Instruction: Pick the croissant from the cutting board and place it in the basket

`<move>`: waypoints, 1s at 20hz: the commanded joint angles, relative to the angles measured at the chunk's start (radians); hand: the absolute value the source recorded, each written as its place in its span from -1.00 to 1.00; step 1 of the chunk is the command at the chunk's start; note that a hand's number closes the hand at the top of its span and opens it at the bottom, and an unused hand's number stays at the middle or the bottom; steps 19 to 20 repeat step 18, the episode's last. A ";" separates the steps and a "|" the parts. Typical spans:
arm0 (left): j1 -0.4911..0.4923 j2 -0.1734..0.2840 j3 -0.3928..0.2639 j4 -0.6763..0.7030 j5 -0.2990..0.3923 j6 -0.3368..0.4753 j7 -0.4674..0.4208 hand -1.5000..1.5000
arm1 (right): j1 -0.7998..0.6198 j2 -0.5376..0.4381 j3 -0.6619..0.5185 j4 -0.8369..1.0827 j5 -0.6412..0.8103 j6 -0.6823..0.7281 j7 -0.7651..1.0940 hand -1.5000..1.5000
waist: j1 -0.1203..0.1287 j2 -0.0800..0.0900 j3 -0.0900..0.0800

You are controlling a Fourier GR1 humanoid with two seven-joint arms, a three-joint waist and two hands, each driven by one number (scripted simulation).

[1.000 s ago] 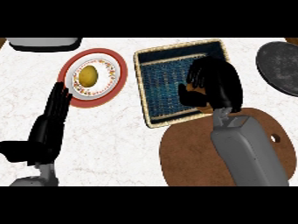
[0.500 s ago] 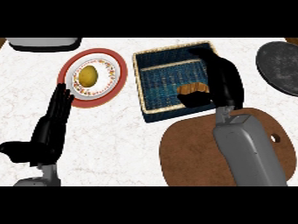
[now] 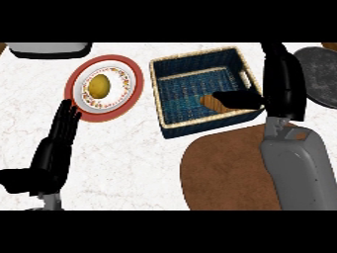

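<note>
Croissant is lying inside the blue basket, at its right side, with the right hand reaching over the basket's right rim and its thumb over the pastry; the fingers are open, not clamped on it. The left hand is resting with fingers straight on the white marble surface, beside a red-rimmed plate. The round brown cutting board is lying under the right forearm.

Single head view, looking steeply down on the table. Close range. Forearms enter from the near edge.
</note>
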 commanded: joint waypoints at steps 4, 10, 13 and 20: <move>-0.016 0.001 0.024 0.029 0.005 -0.010 -0.016 0.00 | 0.029 -0.070 -0.098 -0.185 -0.004 0.058 0.107 -1.00 | -0.005 -0.001 0.000; -0.035 0.015 0.050 0.013 0.011 -0.005 0.013 0.00 | 0.076 -0.133 -0.287 -0.315 -0.230 0.105 0.100 -1.00 | -0.009 -0.001 0.000; -0.050 -0.018 0.023 0.036 -0.012 0.015 0.008 0.00 | 0.136 -0.226 -0.392 -0.310 -0.384 0.179 -0.010 -1.00 | -0.007 0.001 0.000; -0.052 0.005 0.062 0.085 0.028 -0.038 -0.042 0.00 | 0.151 -0.268 -0.488 -0.354 -0.595 0.274 -0.006 -1.00 | -0.007 0.001 0.000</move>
